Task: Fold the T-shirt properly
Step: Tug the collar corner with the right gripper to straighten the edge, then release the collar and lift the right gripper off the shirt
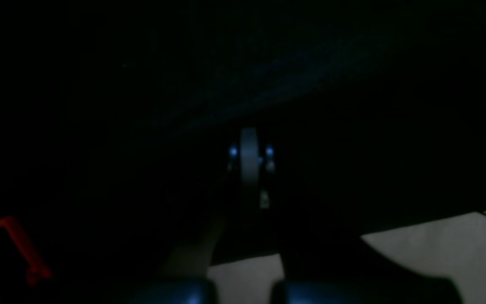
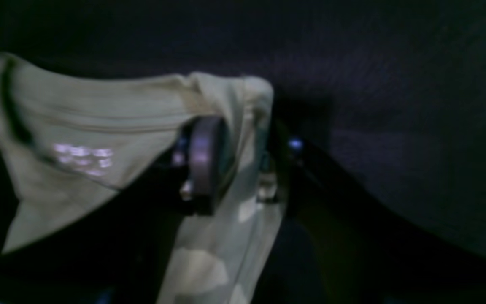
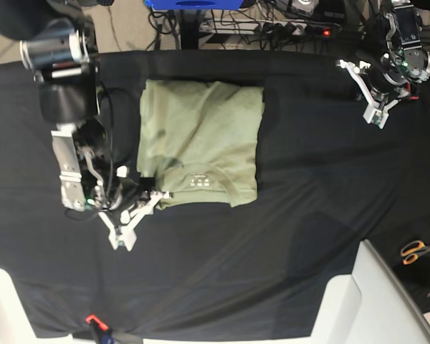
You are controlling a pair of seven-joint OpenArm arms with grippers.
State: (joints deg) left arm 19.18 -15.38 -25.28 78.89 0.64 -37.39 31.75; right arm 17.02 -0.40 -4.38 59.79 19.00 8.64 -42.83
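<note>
A black table cloth [image 3: 272, 236] covers the whole work surface. On it we see one T-shirt [image 3: 201, 136], pale green and folded into a rough rectangle, lying left of centre toward the far edge in the base view. Its long axis runs from the far edge toward the near edge, with the collar at the near end. Small white label marks [image 2: 83, 158] sit inside the collar; we cannot read them. We count two grippers. The right gripper [image 2: 236, 162] is at the collar corner, its jaws spread a little with a fold of shirt fabric between them. The left gripper [image 3: 373, 89] hangs well apart from the shirt, jaws pressed together. One pair of orange-handled scissors [image 3: 418, 251] lies at the cloth's edge.
</note>
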